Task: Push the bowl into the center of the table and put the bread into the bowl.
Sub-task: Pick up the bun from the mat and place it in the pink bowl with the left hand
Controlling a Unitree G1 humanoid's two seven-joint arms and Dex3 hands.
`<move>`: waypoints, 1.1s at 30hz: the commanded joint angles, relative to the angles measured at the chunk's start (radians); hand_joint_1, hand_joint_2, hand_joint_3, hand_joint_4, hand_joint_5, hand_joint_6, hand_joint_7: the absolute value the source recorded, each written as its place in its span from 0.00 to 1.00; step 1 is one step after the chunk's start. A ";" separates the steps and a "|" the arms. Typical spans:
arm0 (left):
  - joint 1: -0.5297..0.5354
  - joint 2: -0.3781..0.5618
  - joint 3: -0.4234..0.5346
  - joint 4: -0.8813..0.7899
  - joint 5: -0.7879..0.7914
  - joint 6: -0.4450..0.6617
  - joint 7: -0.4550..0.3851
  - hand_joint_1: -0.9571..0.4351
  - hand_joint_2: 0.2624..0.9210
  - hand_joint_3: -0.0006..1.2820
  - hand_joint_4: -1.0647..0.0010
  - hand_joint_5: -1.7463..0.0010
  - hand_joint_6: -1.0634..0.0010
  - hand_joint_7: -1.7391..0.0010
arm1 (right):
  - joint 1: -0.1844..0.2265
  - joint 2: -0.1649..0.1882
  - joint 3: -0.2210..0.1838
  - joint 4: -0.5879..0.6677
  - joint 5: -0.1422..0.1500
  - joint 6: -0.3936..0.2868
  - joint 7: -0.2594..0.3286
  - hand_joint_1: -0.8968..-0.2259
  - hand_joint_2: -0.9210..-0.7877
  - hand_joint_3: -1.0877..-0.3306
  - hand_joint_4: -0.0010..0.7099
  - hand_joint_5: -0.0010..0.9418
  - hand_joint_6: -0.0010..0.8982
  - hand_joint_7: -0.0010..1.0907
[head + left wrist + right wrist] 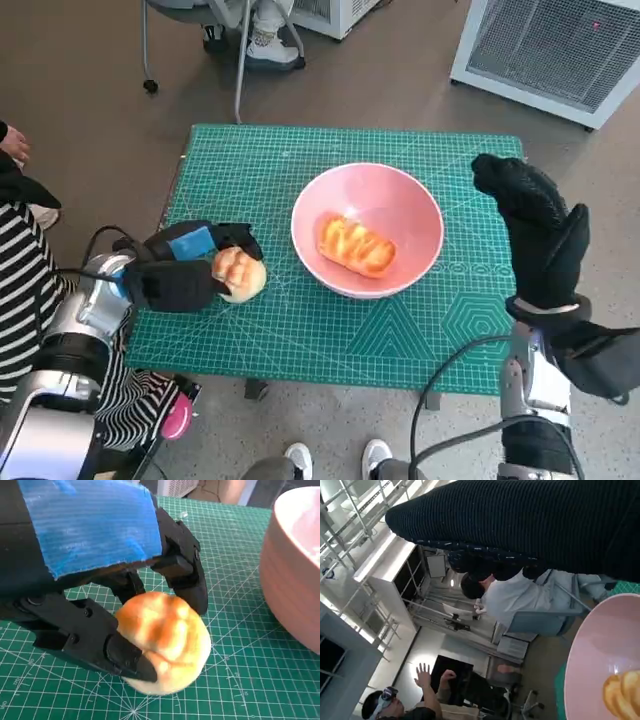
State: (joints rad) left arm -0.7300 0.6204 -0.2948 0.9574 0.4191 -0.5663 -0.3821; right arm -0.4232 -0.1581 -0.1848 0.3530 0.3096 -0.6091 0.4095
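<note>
1. Fingers (125,657) of the left hand (185,270) are clamped around a round bread roll (165,640), one below and others over its far side, so the roll is cradled rather than squeezed flat; it sits low, on or just above the green cutting mat (300,330), and I cannot tell which.
2. Held this way, at the mat's left side just beside the pink bowl (368,230), the roll looks ready to be lifted over the rim; that is my reading of the grip, since the bowl wall (295,580) rises close in front of the hand.
3. Inside the bowl lies a second piece of bread (357,246), a glazed oblong loaf, resting on the bottom.
4. Near the middle of the worktop is where the bowl stands, so the push seems done and one loaf is already placed.
5. On the other side, the right hand (535,230) in its black glove stands raised beside the bowl's right rim, holding nothing, fingers upright and loosely together; it appears parked clear of the bowl to leave room.
6. Farther off, the right wrist view shows a seated person (510,597) behind the glove, and chair legs (240,60) stand beyond the worktop.
</note>
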 commanded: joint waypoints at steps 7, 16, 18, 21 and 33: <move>0.027 0.024 0.034 -0.065 -0.038 -0.015 -0.030 0.69 1.00 0.03 0.26 0.39 0.43 0.32 | 0.029 -0.005 -0.001 -0.004 -0.006 0.011 0.000 0.23 0.00 0.53 0.22 0.00 0.06 0.44; 0.060 0.054 0.100 -0.259 -0.108 0.019 -0.092 0.69 1.00 0.03 0.26 0.39 0.43 0.32 | 0.034 -0.009 -0.005 -0.010 -0.006 0.016 -0.002 0.23 0.00 0.53 0.22 0.00 0.06 0.45; 0.066 0.057 0.117 -0.311 -0.123 0.034 -0.101 0.69 1.00 0.03 0.26 0.39 0.43 0.32 | 0.036 -0.010 -0.006 -0.012 -0.005 0.017 -0.002 0.24 0.00 0.53 0.22 0.00 0.06 0.45; 0.071 0.057 0.148 -0.397 -0.148 0.062 -0.103 0.69 1.00 0.03 0.26 0.40 0.44 0.31 | 0.039 -0.011 -0.007 -0.017 -0.005 0.021 -0.002 0.24 0.00 0.53 0.22 0.00 0.06 0.45; 0.027 -0.015 0.212 -0.615 -0.218 0.152 -0.068 0.69 1.00 0.04 0.27 0.37 0.46 0.31 | 0.038 -0.012 -0.011 -0.017 -0.007 0.029 -0.004 0.23 0.00 0.53 0.22 0.00 0.06 0.45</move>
State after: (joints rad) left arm -0.6766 0.6388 -0.0907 0.3824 0.2219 -0.4370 -0.4641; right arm -0.4070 -0.1601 -0.1935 0.3304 0.3098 -0.5974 0.4092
